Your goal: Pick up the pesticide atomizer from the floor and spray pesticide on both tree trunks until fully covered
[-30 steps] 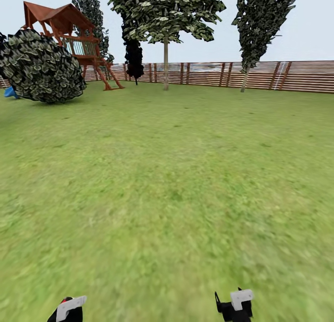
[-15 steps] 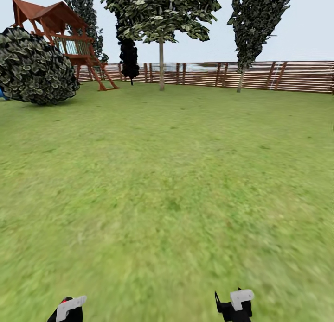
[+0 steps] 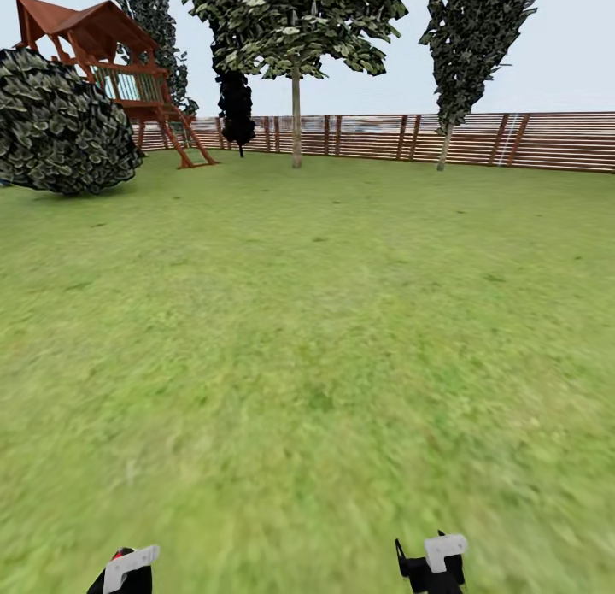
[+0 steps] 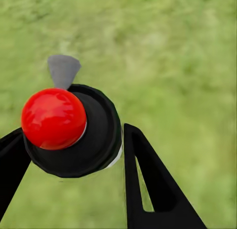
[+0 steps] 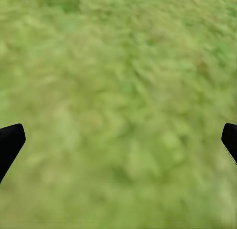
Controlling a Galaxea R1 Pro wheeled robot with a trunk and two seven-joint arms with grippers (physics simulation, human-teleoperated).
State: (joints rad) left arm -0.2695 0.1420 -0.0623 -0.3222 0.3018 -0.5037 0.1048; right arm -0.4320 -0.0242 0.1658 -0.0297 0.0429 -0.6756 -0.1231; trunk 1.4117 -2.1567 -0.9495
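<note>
Head view, taken from left to right: a round dark-leaved bush (image 3: pixel 64 124) sits on the green grass lawn (image 3: pixel 307 338), with a red-brown wooden playhouse with a pitched roof and ladder (image 3: pixel 115 68) just behind it. Next comes a thin black-leaved tree (image 3: pixel 235 107) near the brown horizontal-slat wooden fence (image 3: pixel 512 139), then a tall tree with a straight bare grey-tan trunk (image 3: pixel 296 120) and blocky green leaves at its top, and further right a narrow dark tree (image 3: pixel 468 47) leaning on a slim stem in front of the fence. All of these stand well apart from the robot, across open grass. At the bottom edge, the left hand (image 3: pixel 124 573) shows as a black body with a white tab and a sliver of red, and the right hand (image 3: pixel 431 564) as a black body with a white tab. Left wrist view: the left hand (image 4: pixel 74 155) pinches the pesticide atomizer with a round black top, shiny red ball cap and small grey nozzle (image 4: pixel 74 130), its black fingers (image 4: pixel 148 184) pressed against either side of the black top, with blurred grass beyond. Right wrist view: the right hand (image 5: pixel 118 140) is spread wide, one black fingertip (image 5: pixel 10 142) at each side of the picture, with nothing but blurred grass between them.
</note>
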